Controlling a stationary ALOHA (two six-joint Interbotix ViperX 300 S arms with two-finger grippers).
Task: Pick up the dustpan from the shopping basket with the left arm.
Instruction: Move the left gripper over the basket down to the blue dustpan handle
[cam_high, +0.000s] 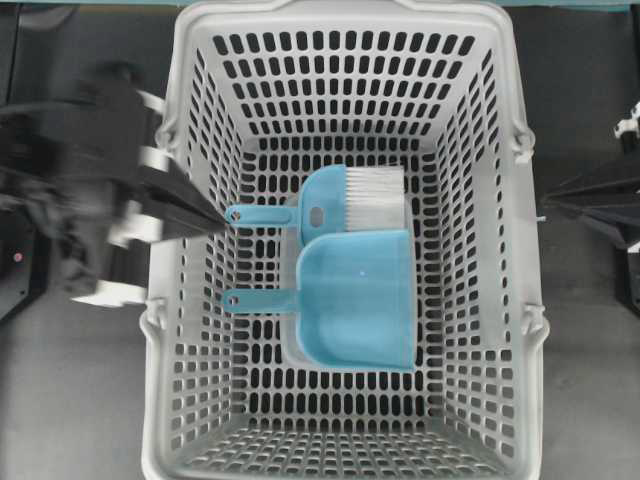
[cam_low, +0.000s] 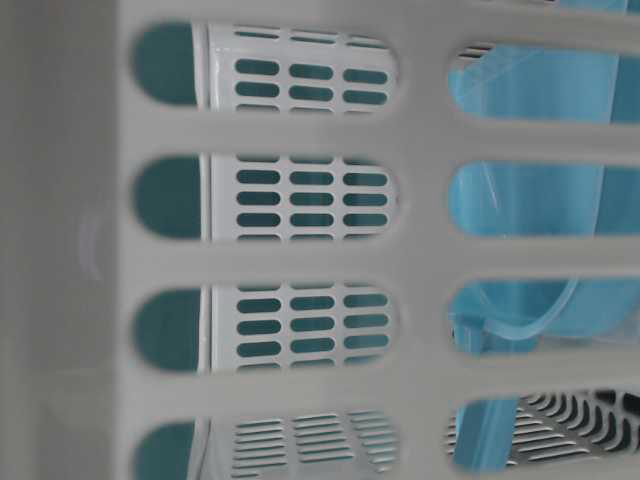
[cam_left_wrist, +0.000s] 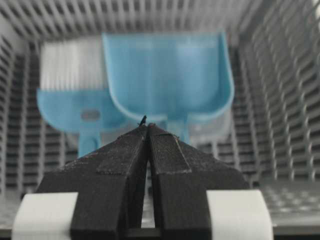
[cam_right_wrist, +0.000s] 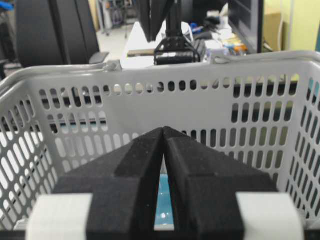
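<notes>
Your left tool (cam_left_wrist: 148, 126) is pinched closed on nothing, its tips reaching over the left wall of the shopping basket (cam_high: 200, 120) and hanging above the floor near the two handle ends. The dustpan (cam_high: 358, 298) lies flat on the basket floor, its thin handle pointing left toward that tool, with the hand brush (cam_high: 345, 205) just behind it and touching its rear edge. Your right tool (cam_right_wrist: 164, 131) is also closed and empty, outside the basket's right wall.
</notes>
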